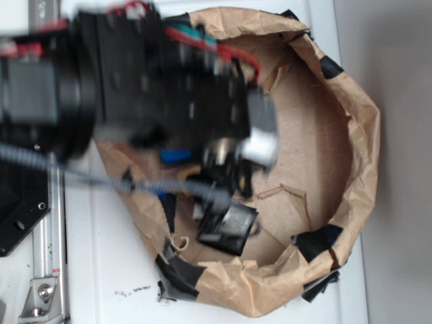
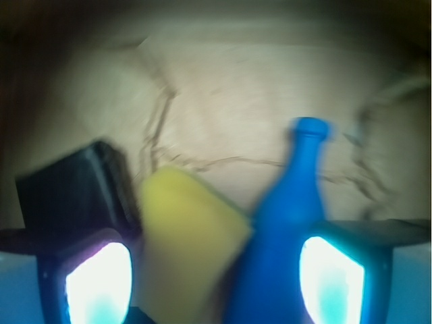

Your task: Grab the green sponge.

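Yielding, light foam is expected of the green sponge (image 2: 189, 243); flat sides suit the fingers (image 2: 94, 283), held apart

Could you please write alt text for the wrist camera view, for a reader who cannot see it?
Blurred close-up from the gripper: a yellowish sponge sits between its two open fingers, with a blue bottle leaning against the sponge's right side. A black pad lies to the left, all on crumpled brown paper.
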Action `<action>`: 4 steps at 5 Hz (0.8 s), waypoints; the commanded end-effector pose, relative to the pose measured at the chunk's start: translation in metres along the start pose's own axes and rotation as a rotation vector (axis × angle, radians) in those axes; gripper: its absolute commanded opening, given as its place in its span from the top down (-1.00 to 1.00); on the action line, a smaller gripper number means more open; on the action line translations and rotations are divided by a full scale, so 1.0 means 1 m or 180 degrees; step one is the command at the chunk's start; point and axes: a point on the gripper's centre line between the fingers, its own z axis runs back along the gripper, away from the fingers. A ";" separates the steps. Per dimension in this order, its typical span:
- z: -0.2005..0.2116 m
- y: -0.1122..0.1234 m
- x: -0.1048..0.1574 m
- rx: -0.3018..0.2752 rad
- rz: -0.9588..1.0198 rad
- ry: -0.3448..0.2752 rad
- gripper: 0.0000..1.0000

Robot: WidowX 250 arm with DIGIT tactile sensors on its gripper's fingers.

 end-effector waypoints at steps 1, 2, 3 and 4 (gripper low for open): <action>-0.028 -0.020 -0.002 0.0089 -0.1231 0.0176 -1.00; -0.050 -0.010 -0.006 0.0239 -0.1219 0.0396 -1.00; -0.041 0.017 0.000 0.0237 -0.0802 0.0313 1.00; -0.001 0.037 0.010 0.0315 -0.0424 0.0094 1.00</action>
